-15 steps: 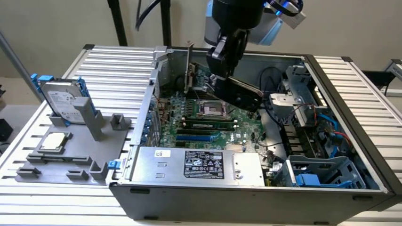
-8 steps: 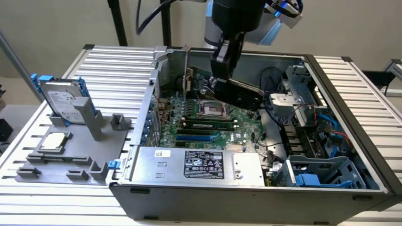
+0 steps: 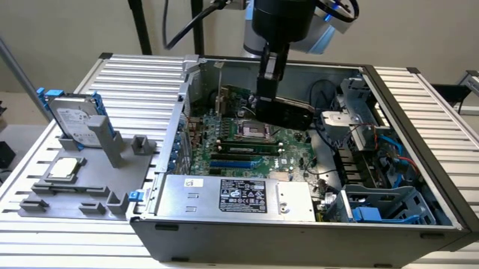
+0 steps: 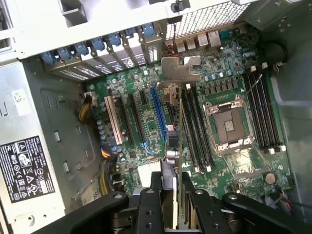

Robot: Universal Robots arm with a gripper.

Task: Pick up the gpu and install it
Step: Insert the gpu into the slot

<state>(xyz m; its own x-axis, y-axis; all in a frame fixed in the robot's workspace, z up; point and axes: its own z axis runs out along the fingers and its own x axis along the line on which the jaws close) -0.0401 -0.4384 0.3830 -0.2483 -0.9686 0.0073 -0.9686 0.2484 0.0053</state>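
The gpu [image 3: 289, 115] is held edge-on, pinched between the fingers of the gripper [image 4: 174, 202], over the motherboard [image 3: 243, 150] inside the open case [image 3: 299, 238].

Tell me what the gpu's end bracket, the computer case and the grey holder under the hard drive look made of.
gpu end bracket: bare sheet metal, silvery with a dull sheen, bent tab.
Computer case: probably painted or coated sheet steel; thin folded grey walls.
Holder: likely matte grey plastic; blocky posts, no shine.
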